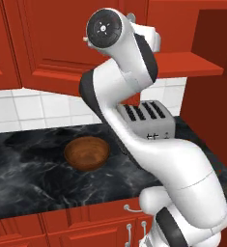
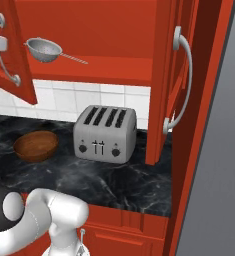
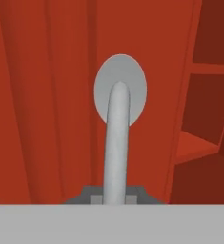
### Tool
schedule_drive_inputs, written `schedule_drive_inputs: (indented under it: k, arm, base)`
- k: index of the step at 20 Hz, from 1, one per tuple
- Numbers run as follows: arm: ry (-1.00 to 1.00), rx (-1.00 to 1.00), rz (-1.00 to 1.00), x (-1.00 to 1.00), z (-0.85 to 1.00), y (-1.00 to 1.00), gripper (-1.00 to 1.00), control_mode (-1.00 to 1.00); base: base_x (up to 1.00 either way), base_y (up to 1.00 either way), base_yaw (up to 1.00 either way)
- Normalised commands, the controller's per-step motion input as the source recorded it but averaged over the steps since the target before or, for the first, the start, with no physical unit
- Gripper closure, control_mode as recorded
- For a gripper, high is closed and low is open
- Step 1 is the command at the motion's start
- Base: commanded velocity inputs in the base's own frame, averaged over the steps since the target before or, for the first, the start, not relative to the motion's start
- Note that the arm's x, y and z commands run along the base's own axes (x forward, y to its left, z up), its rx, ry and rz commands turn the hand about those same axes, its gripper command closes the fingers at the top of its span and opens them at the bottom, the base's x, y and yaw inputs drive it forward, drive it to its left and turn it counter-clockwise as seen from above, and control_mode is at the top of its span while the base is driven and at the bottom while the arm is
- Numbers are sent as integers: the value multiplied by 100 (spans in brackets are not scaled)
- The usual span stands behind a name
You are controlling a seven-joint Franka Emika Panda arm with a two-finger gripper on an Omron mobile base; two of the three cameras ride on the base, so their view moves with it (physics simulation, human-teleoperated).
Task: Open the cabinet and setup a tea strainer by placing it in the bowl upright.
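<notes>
Black marble counter [image 2: 119, 182], big red wall cabinet [image 2: 114, 30] with both doors swung wide; the gripper [image 3: 115, 196] clamped on the left door's curved silver handle [image 3: 116, 143]; grey mesh tea strainer [image 2: 45, 50] on the shelf, round brown wooden bowl [image 2: 35, 145] below.

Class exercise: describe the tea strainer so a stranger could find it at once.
Look inside the open red wall cabinet, above the black counter. On its shelf sits the tea strainer, a small grey mesh cup with a thin handle, unlike the wooden bowl below.
</notes>
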Motion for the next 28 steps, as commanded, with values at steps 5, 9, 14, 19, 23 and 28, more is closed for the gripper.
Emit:
schedule_drive_inputs:
  k: [5, 9, 14, 19, 23, 28]
  arm:
    - [4, -6, -7, -99, -3, 92, 100, -100]
    - [3, -3, -3, -50, -7, 65, 100, -100]
    - [0, 0, -3, -13, 0, 23, -100, -100]
    - [0, 0, -1, 0, 0, 8, -100, -100]
    - [0, 0, -3, -19, 0, 23, -100, -100]
    - [1, 0, -7, -64, 0, 2, -100, -100]
  base:
    - [0, 0, 0]
    - [0, 0, 0]
    - [0, 0, 0]
    - [0, 0, 0]
    - [0, 0, 0]
    - [0, 0, 0]
